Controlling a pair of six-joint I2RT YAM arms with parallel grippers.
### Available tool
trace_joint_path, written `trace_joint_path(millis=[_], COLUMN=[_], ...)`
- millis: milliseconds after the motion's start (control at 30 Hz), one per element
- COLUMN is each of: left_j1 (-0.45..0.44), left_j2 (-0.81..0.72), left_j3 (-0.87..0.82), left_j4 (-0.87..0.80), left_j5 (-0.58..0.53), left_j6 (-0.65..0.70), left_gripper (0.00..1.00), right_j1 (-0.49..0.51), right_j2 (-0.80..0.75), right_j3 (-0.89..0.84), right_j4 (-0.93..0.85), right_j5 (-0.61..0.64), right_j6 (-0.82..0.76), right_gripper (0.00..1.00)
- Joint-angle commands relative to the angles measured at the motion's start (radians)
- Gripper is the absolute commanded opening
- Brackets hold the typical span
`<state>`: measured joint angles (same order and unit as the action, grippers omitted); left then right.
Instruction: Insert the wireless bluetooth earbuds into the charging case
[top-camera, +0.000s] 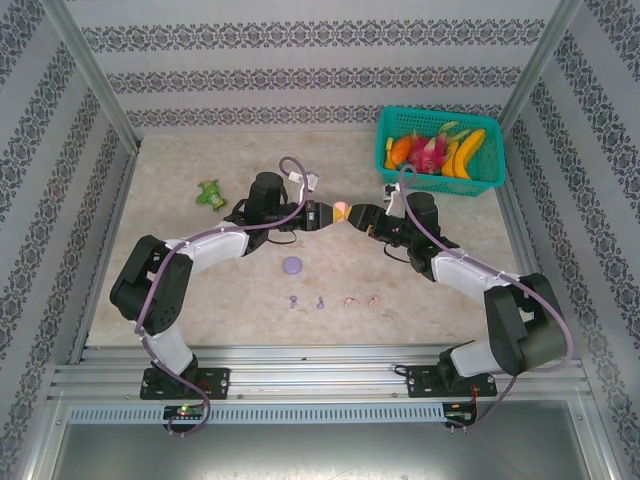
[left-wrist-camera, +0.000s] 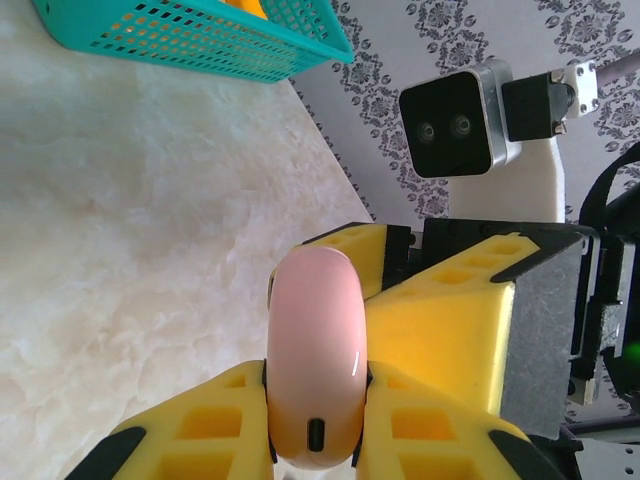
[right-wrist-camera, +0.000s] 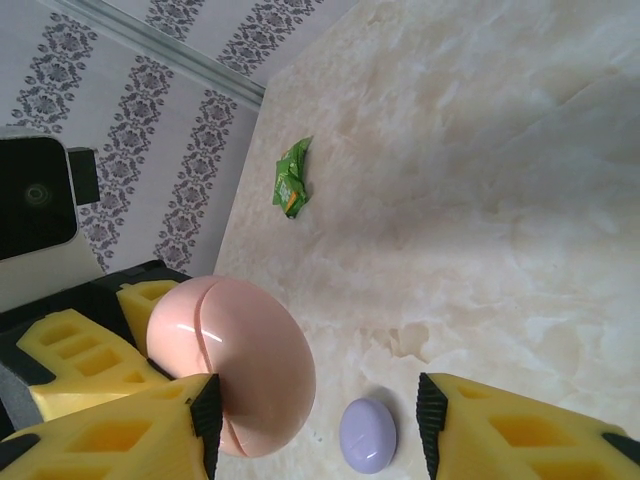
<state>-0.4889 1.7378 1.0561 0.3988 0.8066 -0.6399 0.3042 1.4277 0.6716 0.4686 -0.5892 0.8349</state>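
On the marbled table (top-camera: 200, 285) a teal fruit basket (top-camera: 440, 184) is set far right. The pink charging case (top-camera: 340, 209) is clamped by the left gripper (top-camera: 326, 213); the right gripper (top-camera: 354, 215) is held wide beside it. Nearer, a purple case (top-camera: 292, 265), two purple earbuds (top-camera: 293, 301) and two pink earbuds (top-camera: 349, 299) are laid on the table

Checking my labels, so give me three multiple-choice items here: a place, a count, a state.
1. The purple case is: A on the table; B in a gripper; C on an arm.
2. Count the earbuds on it: A two; B four; C six.
3. The left gripper is: A open; B shut on the pink case; C shut on nothing.
Answers: A, it lies flat there; B, two purple, two pink; B, its fingers clamp that case.
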Motion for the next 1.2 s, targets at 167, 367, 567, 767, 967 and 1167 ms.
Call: trace_joint_path(millis=[167, 367, 567, 767, 967, 1167], left_j1=[-0.017, -0.025, -0.026, -0.025, -0.025, -0.025], left_j2=[-0.069, -0.064, -0.061, -0.034, -0.026, -0.024], left_j3=[0.035, 0.044, 0.041, 0.046, 0.054, 0.052], left_j4=[0.038, 0.035, 0.020, 0.056, 0.079, 0.080], left_j5=[0.071, 0.069, 0.062, 0.082, 0.102, 0.109], left_j6=[0.004, 0.005, 0.018, -0.008, -0.033, -0.038], left_gripper=[0.00, 0.00, 0.00, 0.00, 0.00, 0.00], right_j1=[-0.016, -0.012, -0.023, -0.033, -0.032, -0.032], right_j2=[0.041, 0.052, -0.046, -0.157, -0.119, -0.093], right_j3=[-0.016, -0.014, -0.062, -0.124, -0.086, -0.045], right_j4=[0.007, 0.032, 0.017, 0.003, 0.024, 0.028], right_j5=[0.043, 0.032, -0.001, -0.041, -0.080, -0.089], right_j6=[0.004, 0.022, 0.029, -0.010, -0.023, -0.022], right_gripper=[0.53, 0.53, 0.53, 0.52, 0.46, 0.42])
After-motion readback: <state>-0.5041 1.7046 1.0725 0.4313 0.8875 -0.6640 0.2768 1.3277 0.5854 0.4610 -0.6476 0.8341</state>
